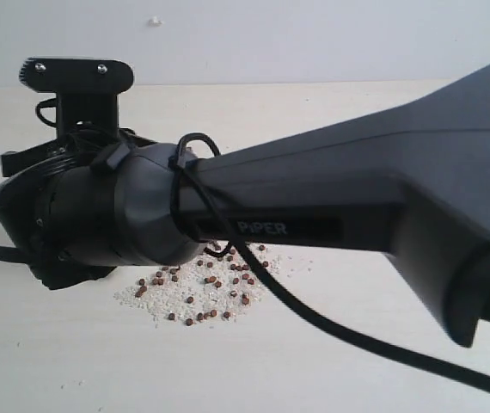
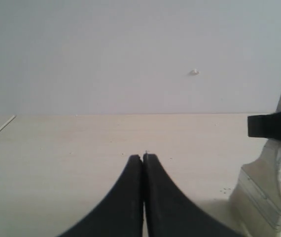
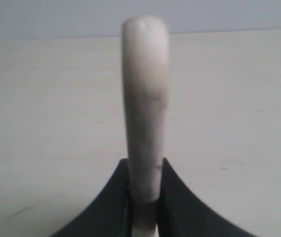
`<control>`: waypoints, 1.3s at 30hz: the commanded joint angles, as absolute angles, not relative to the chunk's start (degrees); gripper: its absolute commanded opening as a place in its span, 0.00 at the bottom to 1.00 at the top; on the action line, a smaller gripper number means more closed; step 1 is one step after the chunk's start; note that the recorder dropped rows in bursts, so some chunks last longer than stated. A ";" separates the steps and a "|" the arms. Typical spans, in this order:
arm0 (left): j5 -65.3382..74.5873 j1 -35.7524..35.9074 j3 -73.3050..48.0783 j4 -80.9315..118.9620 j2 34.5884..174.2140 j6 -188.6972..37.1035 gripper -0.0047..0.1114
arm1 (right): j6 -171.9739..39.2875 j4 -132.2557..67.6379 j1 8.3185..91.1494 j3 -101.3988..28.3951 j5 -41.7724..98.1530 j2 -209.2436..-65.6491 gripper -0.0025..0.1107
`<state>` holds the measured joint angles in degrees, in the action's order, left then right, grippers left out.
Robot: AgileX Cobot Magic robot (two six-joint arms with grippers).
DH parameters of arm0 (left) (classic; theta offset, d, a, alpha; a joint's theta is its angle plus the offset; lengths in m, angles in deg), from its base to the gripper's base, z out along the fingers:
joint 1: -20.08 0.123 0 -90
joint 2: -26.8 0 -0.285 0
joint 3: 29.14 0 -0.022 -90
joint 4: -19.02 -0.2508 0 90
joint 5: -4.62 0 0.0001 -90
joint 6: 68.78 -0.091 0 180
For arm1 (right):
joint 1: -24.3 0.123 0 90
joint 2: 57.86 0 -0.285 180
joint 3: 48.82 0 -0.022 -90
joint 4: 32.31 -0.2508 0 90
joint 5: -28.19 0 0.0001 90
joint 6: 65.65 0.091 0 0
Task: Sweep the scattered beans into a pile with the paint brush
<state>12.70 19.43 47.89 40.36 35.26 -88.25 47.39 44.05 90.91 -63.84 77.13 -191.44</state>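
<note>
1. The right gripper (image 3: 144,165) is clenched on the brush (image 3: 145,98), which is pinched edge-on between the jaws and stands up out of them.
2. The left gripper (image 2: 143,157) is pressed closed with nothing in it, over bare table (image 2: 56,163).
3. In the exterior view the right arm (image 1: 357,189) is stretched from the right edge across to centre left. The brush is hidden behind its wrist there.
4. The beans (image 1: 202,288) are found at lower centre of the exterior view, just under the arm. They are mixed with pale crumbs (image 1: 155,301) in a loose, roughly triangular patch, and part of it is covered by the arm.
5. From the left wrist camera the brush is seen held steeply, its ferrule (image 2: 261,195) low and a few beans just beside it. The bristle tips are out of frame, so contact with the table cannot be told.
6. The step in hand is judged to be an early gathering stroke. Most beans still lie loosely scattered, with no tight pile yet.
7. For the next move, the bristles would need to be set down just outside the outlying beans and drawn inward. Light pressure is called for, since round beans are easily rolled away.
</note>
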 commanded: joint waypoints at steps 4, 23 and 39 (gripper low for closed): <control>12.66 19.18 48.08 40.61 34.93 -87.99 0.04 | 56.38 56.61 90.51 -63.99 72.75 -191.03 0.02; 12.66 19.18 48.08 40.61 34.93 -87.99 0.04 | 46.11 44.84 84.28 -64.61 84.27 -194.61 0.02; 12.66 19.18 48.08 40.61 34.93 -87.99 0.04 | 22.00 39.34 85.86 -62.53 60.87 -182.25 0.02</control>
<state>12.70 19.43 47.89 40.36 35.26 -88.25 30.97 42.33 85.80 -63.84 65.12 -186.40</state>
